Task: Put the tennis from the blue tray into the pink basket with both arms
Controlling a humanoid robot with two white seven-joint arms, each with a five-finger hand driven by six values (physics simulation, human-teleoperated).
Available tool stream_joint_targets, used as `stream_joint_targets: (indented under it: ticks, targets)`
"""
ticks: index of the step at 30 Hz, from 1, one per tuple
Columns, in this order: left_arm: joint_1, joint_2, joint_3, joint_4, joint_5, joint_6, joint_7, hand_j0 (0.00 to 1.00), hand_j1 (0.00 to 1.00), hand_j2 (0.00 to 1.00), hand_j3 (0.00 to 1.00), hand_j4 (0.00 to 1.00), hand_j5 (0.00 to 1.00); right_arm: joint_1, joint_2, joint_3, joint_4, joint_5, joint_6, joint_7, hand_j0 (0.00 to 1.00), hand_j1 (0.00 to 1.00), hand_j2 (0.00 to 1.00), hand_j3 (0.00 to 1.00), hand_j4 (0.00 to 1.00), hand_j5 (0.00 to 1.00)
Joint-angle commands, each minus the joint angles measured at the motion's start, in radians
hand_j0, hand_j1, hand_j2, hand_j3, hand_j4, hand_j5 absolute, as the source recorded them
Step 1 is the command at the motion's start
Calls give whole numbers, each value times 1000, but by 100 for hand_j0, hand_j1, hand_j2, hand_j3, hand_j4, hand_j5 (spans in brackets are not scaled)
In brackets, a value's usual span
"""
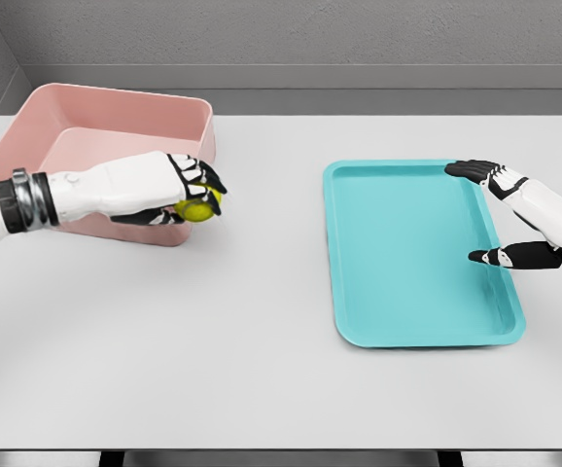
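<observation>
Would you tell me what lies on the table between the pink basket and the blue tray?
Nothing: in the head view, the stretch of white table between the pink basket and the blue tray is bare.

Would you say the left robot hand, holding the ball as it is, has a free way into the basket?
Probably yes. The left robot hand grips the ball just at the near right corner of the open-topped basket, and nothing covers the opening.

Probably a simulated lab: bare white table [262, 370], plain grey walls [310, 34].
</observation>
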Motion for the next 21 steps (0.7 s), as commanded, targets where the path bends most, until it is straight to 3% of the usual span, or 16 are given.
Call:
stream_joint_targets:
  ticks: [1,12,14,15,16,21]
  targets:
    - [-3,1,10,51,26,2,2,58,58,58,58,58,58,0,-1,0,0,-8,3,0,100,100,100,100,100,100]
    - [-37,1,84,306,76,2,2,60,60,60,60,60,60,3,-1,0,1,-7,3,0,100,100,100,100,100,100]
    - [-43,1,85,353,76,2,5,65,65,65,65,65,65,3,-1,0,1,-7,3,0,100,100,100,100,100,100]
    - [-43,1,85,366,76,2,11,79,79,79,79,79,79,3,-1,0,1,-7,3,0,100,100,100,100,100,100]
    - [-43,3,87,376,90,2,13,100,100,100,100,100,100,3,-1,0,1,-7,3,0,100,100,100,100,100,100]
    - [-43,30,91,380,121,2,13,100,100,100,100,100,100,2,-1,0,21,-10,3,0,100,100,100,100,100,100]
